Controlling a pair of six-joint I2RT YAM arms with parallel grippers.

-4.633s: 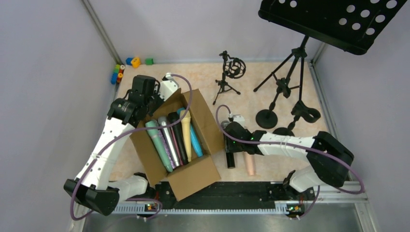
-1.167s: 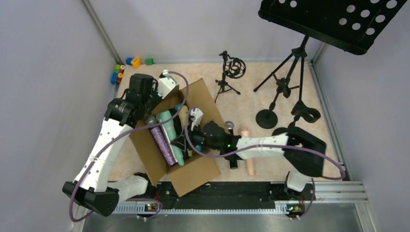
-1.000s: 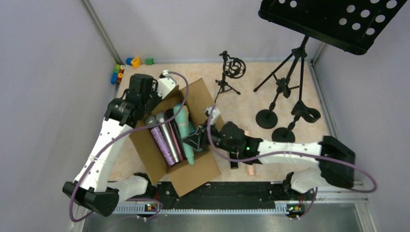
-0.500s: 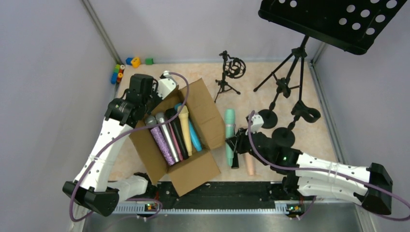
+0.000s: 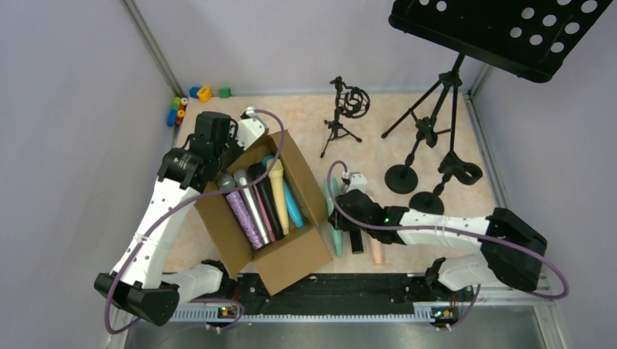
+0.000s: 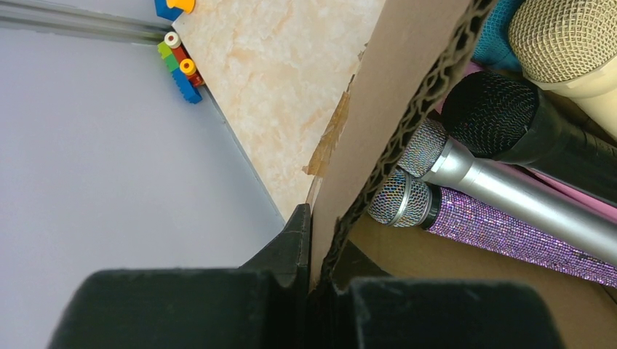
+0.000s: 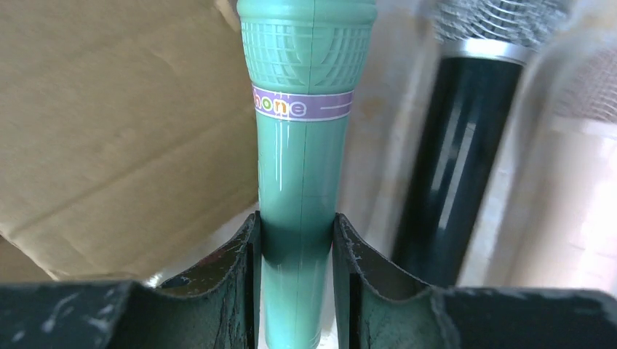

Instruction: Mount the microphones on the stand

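My right gripper (image 5: 340, 217) is shut on the teal microphone (image 5: 337, 240) and holds it low just right of the cardboard box (image 5: 291, 258). In the right wrist view the fingers (image 7: 247, 254) clamp the teal shaft (image 7: 302, 145). A black microphone (image 5: 356, 240) and a peach one (image 5: 377, 251) lie on the table beside it. In the box lie the glittery purple (image 5: 244, 214), silver (image 5: 252, 207), black (image 5: 266, 203), yellow (image 5: 279, 195) and blue (image 5: 293, 209) microphones. My left gripper (image 5: 218, 145) is shut on the box's far wall (image 6: 378, 109). The round-base stands (image 5: 400, 178) are at the right.
A small tripod with a shock mount (image 5: 348, 109) stands at the back. A clip holder (image 5: 460, 169) sits on a second round base (image 5: 426, 202). A tall tripod carries a black perforated music desk (image 5: 502, 29). Toy blocks (image 5: 178, 109) lie in the back left corner.
My right gripper reached into the box, lifted out the teal microphone and carried it right onto the table side; in the last half second it moved back left, close to the box. The left arm stayed.
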